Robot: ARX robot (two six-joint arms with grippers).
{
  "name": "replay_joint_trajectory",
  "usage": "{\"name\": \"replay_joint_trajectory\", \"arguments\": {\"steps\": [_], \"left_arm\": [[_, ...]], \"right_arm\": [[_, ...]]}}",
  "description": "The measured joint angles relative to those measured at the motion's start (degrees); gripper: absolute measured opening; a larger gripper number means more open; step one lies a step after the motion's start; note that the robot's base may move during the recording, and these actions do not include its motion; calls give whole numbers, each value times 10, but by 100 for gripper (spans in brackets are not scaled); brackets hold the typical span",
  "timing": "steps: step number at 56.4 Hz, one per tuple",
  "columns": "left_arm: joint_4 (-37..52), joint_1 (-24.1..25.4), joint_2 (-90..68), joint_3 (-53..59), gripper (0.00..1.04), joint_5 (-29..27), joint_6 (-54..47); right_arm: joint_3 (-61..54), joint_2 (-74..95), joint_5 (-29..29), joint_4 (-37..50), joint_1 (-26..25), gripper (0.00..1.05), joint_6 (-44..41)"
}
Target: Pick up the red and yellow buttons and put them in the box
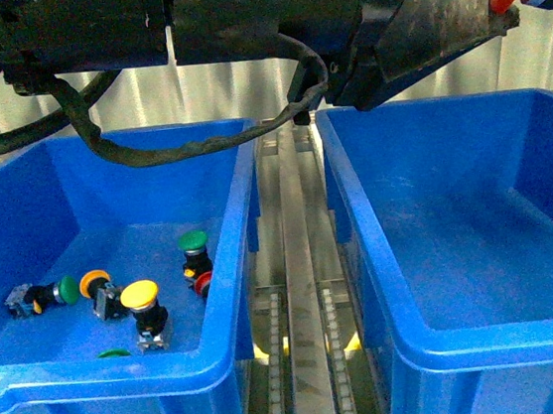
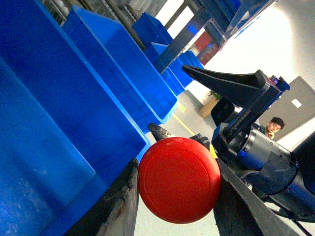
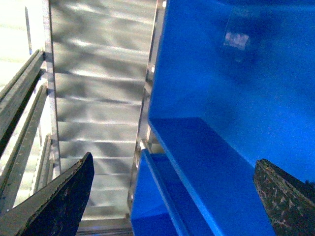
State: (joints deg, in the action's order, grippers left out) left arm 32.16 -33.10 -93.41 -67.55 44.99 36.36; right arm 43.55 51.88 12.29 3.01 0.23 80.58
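One red button [image 2: 178, 180] is grasped by the left tool [image 2: 178, 199]. Its domed cap sits clamped between the two black fingers [image 2: 120, 201], raised off the bins. The left wrist view looks sideways along a row of blue bins.

A second red button [image 1: 203, 283] lies on the floor of the left bin [image 1: 125, 369], near the bin's right wall. It is just beside a green-capped switch [image 1: 193, 241]. Two yellow buttons [image 1: 139, 294] lie to its left, close together. Another green-capped switch [image 1: 67, 289] lies further left.

The right tool [image 3: 172, 167] is released. Its fingers are spread wide above the left wall of the right bin [image 1: 492, 347] and the metal roller track [image 1: 298, 264] between the bins.
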Motion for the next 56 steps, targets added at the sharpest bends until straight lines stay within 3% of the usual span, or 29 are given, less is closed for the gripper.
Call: {"name": "replay_joint_trajectory", "arguments": {"steps": [21, 56], "left_arm": [[16, -14, -18, -30, 34, -14, 2], [12, -42, -54, -45, 34, -26, 5]], "right_arm": [[2, -7, 16, 0, 89, 98, 50], [12, -2, 1, 12, 89, 98, 73]]}}
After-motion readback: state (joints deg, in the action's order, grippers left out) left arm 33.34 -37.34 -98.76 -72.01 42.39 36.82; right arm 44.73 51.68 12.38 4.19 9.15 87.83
